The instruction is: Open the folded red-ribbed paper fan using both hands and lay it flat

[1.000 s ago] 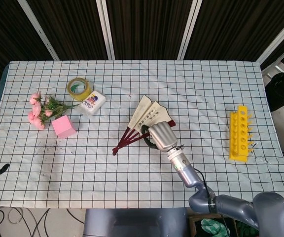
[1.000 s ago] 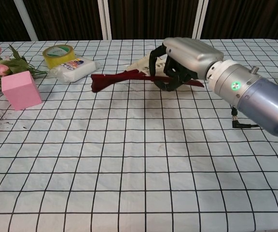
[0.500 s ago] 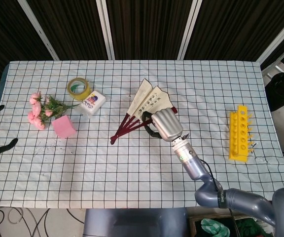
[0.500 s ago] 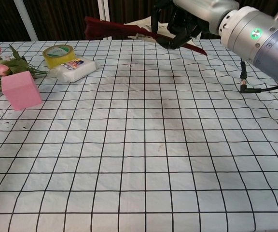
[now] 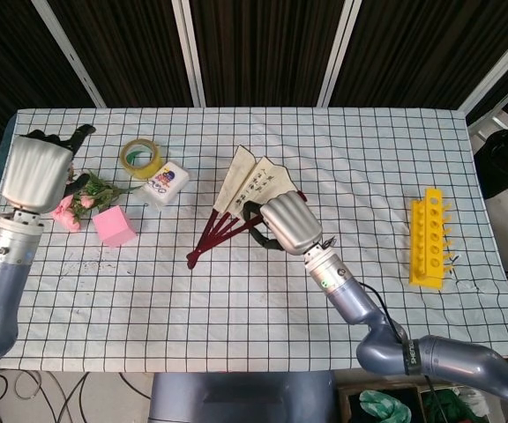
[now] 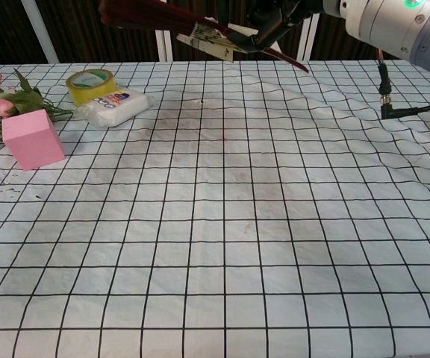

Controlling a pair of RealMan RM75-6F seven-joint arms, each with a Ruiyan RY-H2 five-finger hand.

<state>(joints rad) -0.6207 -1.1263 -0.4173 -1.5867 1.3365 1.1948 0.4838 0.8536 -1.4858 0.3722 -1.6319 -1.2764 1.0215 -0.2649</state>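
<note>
The paper fan [image 5: 246, 188] is partly spread, its cream leaf with writing pointing away and its dark red ribs [image 5: 208, 236] pointing toward the near left. My right hand [image 5: 287, 222] grips it by the ribs and holds it well above the table. In the chest view the fan [image 6: 213, 35] and the right hand [image 6: 278, 15] sit at the top edge, high over the cloth. My left hand [image 5: 35, 172] is raised at the far left above the flowers, apart from the fan, its back to the camera and nothing in it.
A yellow tape roll [image 5: 140, 157], a white packet [image 5: 166, 183], a pink cube [image 5: 114, 226] and pink flowers [image 5: 82, 196] lie at the left. A yellow rack [image 5: 429, 236] stands at the right. The checked cloth [image 6: 327, 97] is rucked up under the right arm.
The right hand has lifted the fan higher and a little to the left. The left arm has risen from the table's left edge to above the flowers.
</note>
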